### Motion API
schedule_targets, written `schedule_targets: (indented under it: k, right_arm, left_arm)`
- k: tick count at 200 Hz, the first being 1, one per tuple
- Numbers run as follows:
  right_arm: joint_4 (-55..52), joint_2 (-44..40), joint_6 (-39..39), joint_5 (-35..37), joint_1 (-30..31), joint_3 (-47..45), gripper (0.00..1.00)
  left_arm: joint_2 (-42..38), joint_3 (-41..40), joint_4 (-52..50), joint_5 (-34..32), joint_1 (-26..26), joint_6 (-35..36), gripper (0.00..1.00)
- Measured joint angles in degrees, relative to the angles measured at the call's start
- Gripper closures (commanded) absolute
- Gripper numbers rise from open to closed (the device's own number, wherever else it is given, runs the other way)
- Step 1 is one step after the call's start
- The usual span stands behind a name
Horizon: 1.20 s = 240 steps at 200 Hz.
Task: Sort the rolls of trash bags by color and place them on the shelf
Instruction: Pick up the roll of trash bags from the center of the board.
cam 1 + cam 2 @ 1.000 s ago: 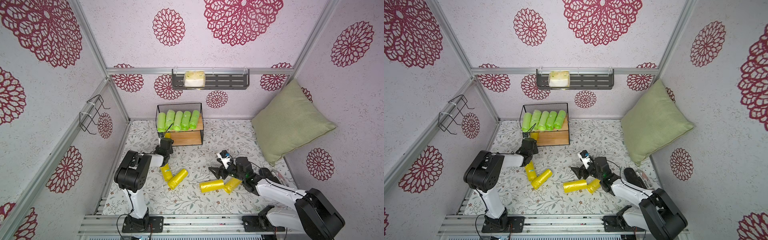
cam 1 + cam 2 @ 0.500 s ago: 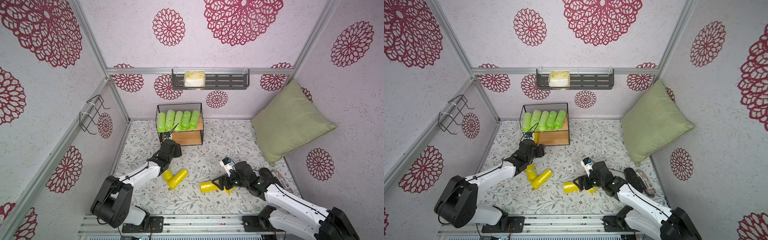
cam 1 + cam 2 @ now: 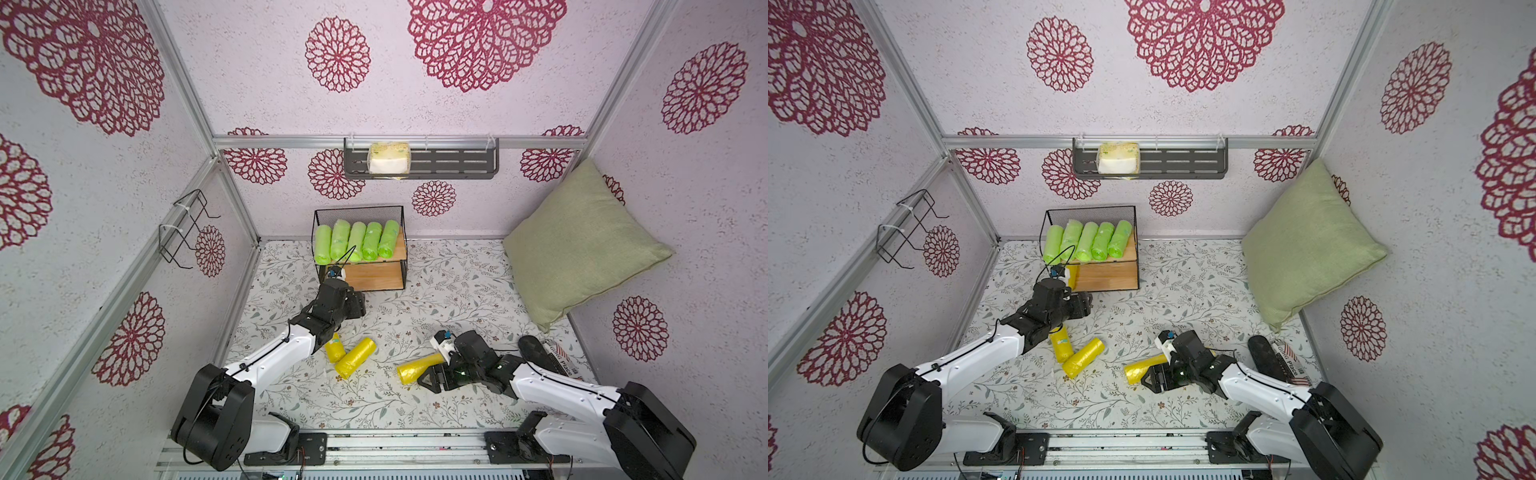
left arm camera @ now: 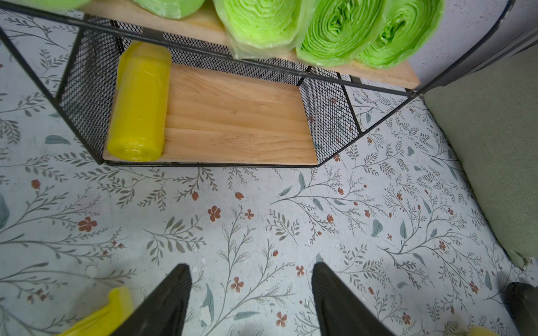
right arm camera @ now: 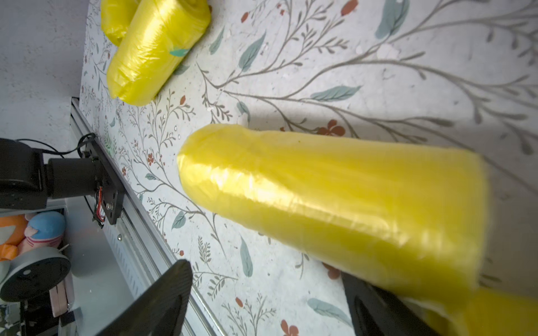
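Note:
Several light green rolls (image 3: 355, 241) (image 3: 1088, 241) lie side by side on the upper board of the shelf (image 3: 376, 276) (image 4: 238, 122). One yellow roll (image 4: 139, 101) (image 3: 1072, 276) lies at the end of the lower board. My left gripper (image 3: 361, 305) (image 4: 250, 279) stands open and empty over the floor just in front of the shelf. Two yellow rolls (image 3: 335, 349) (image 3: 355, 362) lie by the left forearm. My right gripper (image 3: 432, 372) (image 5: 265, 273) is open beside another yellow roll (image 3: 415, 368) (image 5: 334, 197), which overlaps one finger; only floor shows between the fingers. A further yellow roll (image 5: 495, 314) peeks out behind it.
A green pillow (image 3: 582, 245) leans in the right back corner. A dark slotted wall rack (image 3: 457, 162) holds a pale pack. A bare wire hanger (image 3: 187, 226) is on the left wall. A dark object with a printed label (image 3: 544, 357) lies by the right arm.
My left gripper has opened and drawn back from the shelf, leaving a yellow roll on the lower board. My right gripper has moved toward the front, alongside a yellow roll.

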Motion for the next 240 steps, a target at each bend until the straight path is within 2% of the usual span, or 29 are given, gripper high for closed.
schedule_targets:
  k: [53, 139, 149, 178, 194, 220, 240]
  right_arm:
    - [13.7, 6.6, 5.27, 1.57, -5.01, 0.02, 0.13]
    - [23.23, 18.29, 12.66, 3.54, -4.5, 4.09, 0.26]
    - [23.3, 19.43, 12.9, 4.11, -4.07, 5.16, 0.29]
    - [23.54, 22.21, 13.94, 6.03, -3.06, 7.32, 0.5]
    - [23.74, 22.29, 14.32, 6.95, -2.91, 7.74, 0.58]
    - [25.24, 22.21, 14.99, 8.22, -3.08, 7.8, 0.63]
    - [29.55, 20.68, 16.44, 9.49, -4.26, 6.78, 0.63]
  left_arm:
    - [-1.22, 0.0, -1.09, 0.13, -0.09, 0.11, 0.28]
    - [-1.88, 0.07, -1.49, 1.07, -0.13, 0.39, 0.28]
    - [-1.88, 0.07, -1.49, 1.36, -0.13, 0.39, 0.28]
    - [-2.1, 0.07, -1.51, 1.77, -0.13, 0.39, 0.27]
    - [-2.78, 0.07, -1.51, 1.84, -0.13, 0.37, 0.27]
    - [-4.09, 0.07, -1.44, 2.54, -0.13, -0.02, 0.24]
    - [-5.35, -0.57, 0.61, 5.55, -0.13, -1.42, 0.2]
